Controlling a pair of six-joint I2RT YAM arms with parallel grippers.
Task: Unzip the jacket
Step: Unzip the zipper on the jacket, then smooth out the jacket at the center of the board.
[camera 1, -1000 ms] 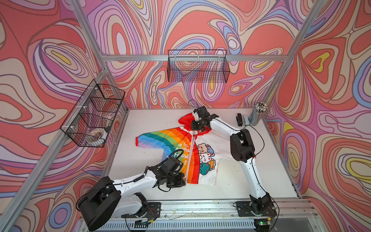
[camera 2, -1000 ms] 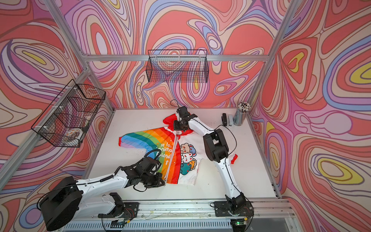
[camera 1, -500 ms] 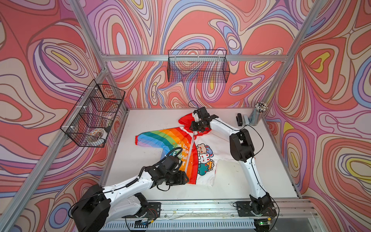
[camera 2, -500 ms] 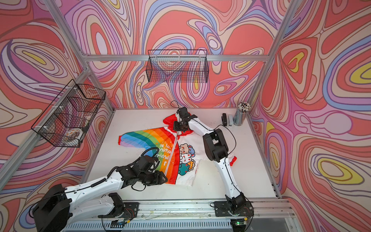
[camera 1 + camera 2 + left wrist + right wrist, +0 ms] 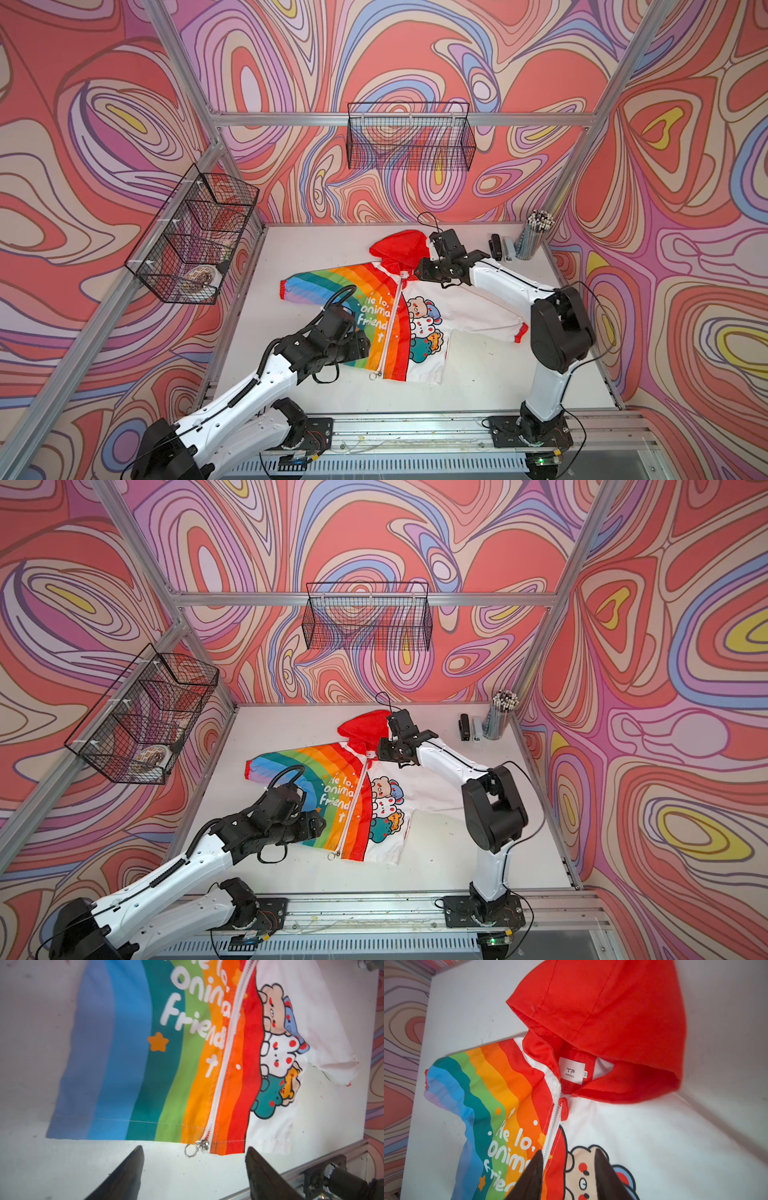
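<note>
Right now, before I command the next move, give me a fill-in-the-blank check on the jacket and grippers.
1. On the jacket, the hood is ___.
2. The zipper pull lies at the jacket's bottom ___.
3. The left gripper stands ___, gripping nothing.
Missing: red; hem; open.

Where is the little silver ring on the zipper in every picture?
In a top view: the zipper ring lies at the jacket's hem, the end nearest the arm bases.
In a top view: same spot, just off the hem.
Left wrist: just past the hem, before the open left gripper.
Right wrist: not in it; only the hood and chest show.
Shared landmark: the white lettering.
</note>
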